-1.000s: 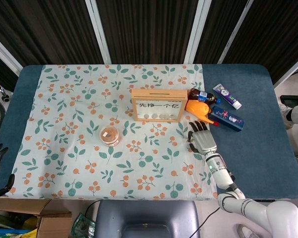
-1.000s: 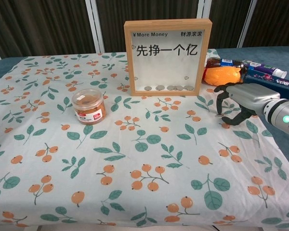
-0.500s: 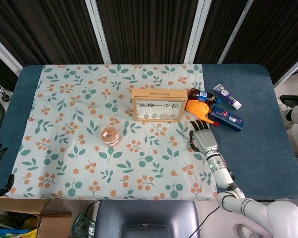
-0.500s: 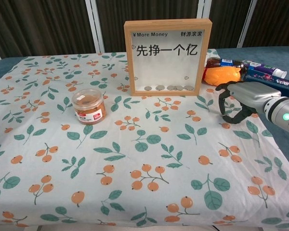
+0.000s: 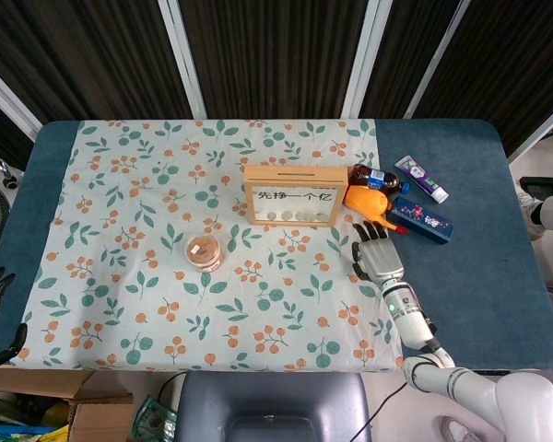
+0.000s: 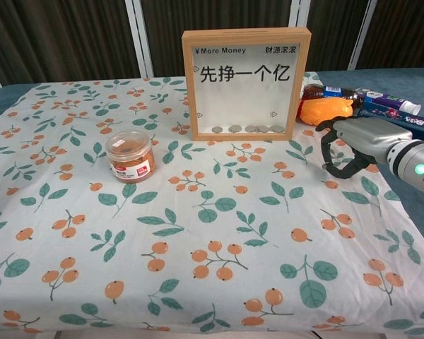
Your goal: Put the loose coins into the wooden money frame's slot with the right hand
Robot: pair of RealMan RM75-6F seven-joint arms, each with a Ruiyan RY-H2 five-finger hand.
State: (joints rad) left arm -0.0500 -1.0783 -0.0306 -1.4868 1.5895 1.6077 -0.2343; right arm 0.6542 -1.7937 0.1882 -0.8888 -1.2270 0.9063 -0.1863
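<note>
While coins lie inside wooden money frame, right hand hovers beside.

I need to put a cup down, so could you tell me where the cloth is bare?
Bare: the near cloth in front of the jar and wooden money frame, and the far-left cloth. Crowded: the right hand, orange toy, bottle and tubes beside the frame.

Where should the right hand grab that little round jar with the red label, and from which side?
Grip the round jar around its short cylindrical wall, coming from above. It stands upright, lid up, alone on the tablecloth, so fingers can likely straddle it. The right hand sits well away, near the wooden money frame.
</note>
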